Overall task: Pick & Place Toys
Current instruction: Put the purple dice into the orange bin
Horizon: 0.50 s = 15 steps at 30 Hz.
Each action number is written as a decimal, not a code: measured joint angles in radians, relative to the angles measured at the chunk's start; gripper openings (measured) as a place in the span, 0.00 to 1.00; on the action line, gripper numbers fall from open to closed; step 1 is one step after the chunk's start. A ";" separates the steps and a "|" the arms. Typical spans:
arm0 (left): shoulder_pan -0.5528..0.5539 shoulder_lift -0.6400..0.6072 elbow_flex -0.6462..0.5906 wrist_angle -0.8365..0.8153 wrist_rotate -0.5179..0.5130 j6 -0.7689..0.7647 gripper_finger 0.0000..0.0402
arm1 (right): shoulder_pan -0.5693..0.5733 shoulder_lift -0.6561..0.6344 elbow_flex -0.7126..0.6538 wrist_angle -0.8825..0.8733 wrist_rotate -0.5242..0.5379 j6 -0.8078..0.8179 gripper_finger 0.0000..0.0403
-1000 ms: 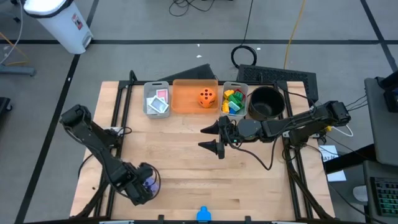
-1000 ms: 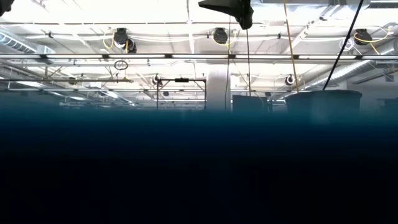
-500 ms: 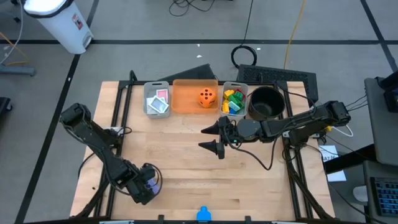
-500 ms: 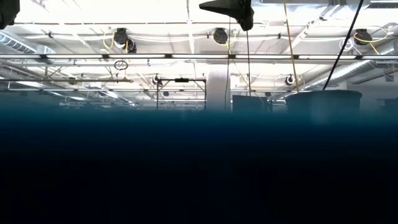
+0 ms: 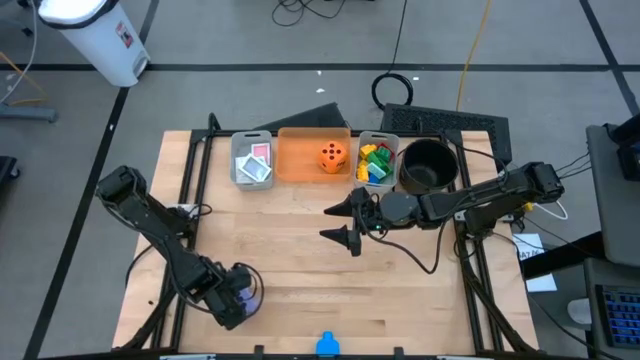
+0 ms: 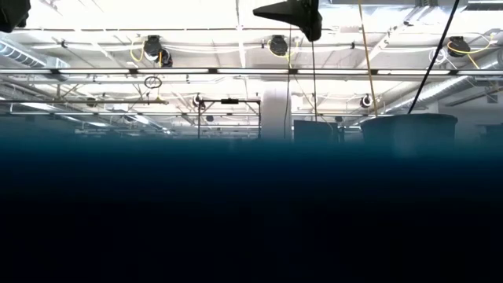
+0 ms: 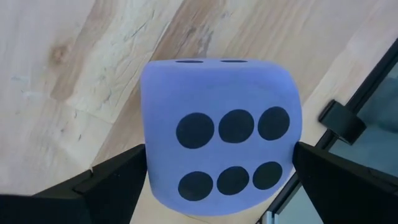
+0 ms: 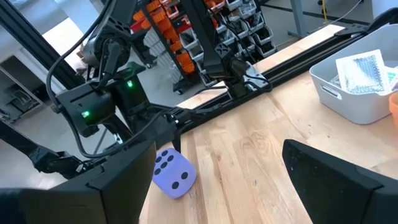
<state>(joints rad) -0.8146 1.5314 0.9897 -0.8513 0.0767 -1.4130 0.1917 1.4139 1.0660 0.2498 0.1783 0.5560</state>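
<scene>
A purple die rests on the table near its near left corner, six-pip face up, also in the right wrist view. My left gripper points down over it, open, one finger on either side of the die; I cannot tell whether they touch it. My right gripper hangs open and level above the table's middle, holding nothing. An orange die lies in the orange bin. Coloured bricks fill a grey bin, and picture cards lie in another.
The bins and a black round bowl line the table's far edge. Bare wood lies between them and the purple die. Black frame rails run along the table's left side. The low view shows my right gripper's finger at its top.
My left gripper has turned a little about its own pointing line above the purple die. The die and my right gripper have kept still.
</scene>
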 joint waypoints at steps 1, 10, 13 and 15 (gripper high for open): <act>0.000 0.000 0.000 0.000 -0.001 0.019 0.99 | 0.000 0.000 0.000 -0.002 0.000 0.000 0.85; 0.010 0.001 0.000 -0.009 -0.023 0.078 0.99 | 0.000 0.000 0.000 -0.020 0.000 -0.003 0.85; 0.019 0.001 -0.001 -0.010 -0.033 0.110 0.99 | 0.000 0.000 0.000 -0.021 0.000 -0.024 0.85; 0.024 0.001 -0.001 -0.013 -0.033 0.133 0.99 | 0.000 0.000 0.000 -0.020 0.000 -0.026 0.85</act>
<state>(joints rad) -0.7904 1.5326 0.9890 -0.8640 0.0441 -1.2799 0.1917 1.4139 1.0660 0.2295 0.1783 0.5297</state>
